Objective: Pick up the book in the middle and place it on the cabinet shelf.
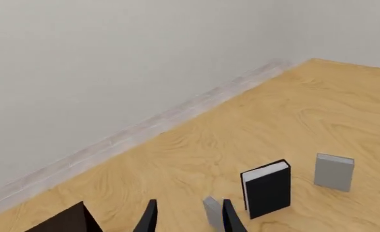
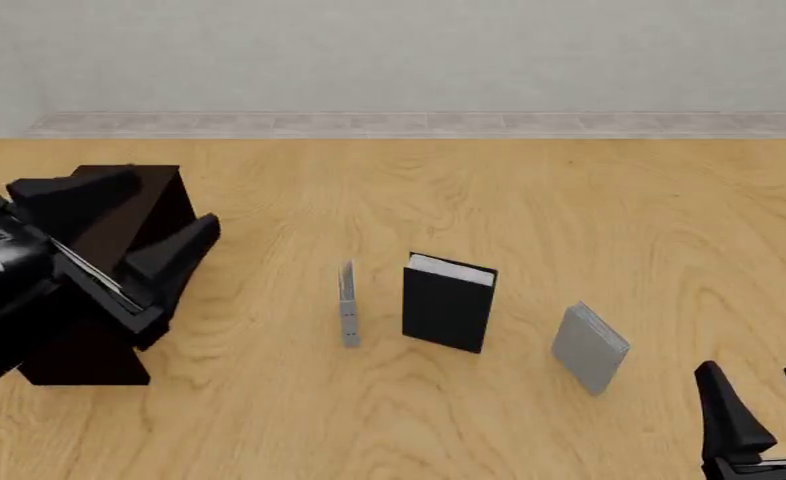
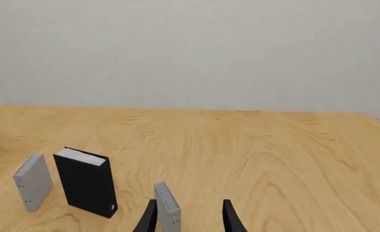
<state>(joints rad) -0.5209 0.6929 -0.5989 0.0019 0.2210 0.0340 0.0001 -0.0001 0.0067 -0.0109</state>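
Note:
The book (image 2: pixel 448 303) stands upright in the middle of the wooden table, black-covered with white page edges; it also shows in the wrist views (image 1: pixel 267 188) (image 3: pixel 87 182). The dark cabinet shelf (image 2: pixel 100 345) sits at the left, partly hidden behind my left arm. My left gripper (image 2: pixel 166 205) hovers open over the cabinet, well left of the book, with nothing held between its fingers (image 1: pixel 150 217). My right gripper (image 2: pixel 767 395) is open and empty near the front right edge, to the right of the books.
A thin grey book (image 2: pixel 349 303) stands just left of the black one. A smaller light-grey book (image 2: pixel 589 347) stands to its right, nearest my right gripper. A pale wall and baseboard (image 2: pixel 420 122) close off the table's far side.

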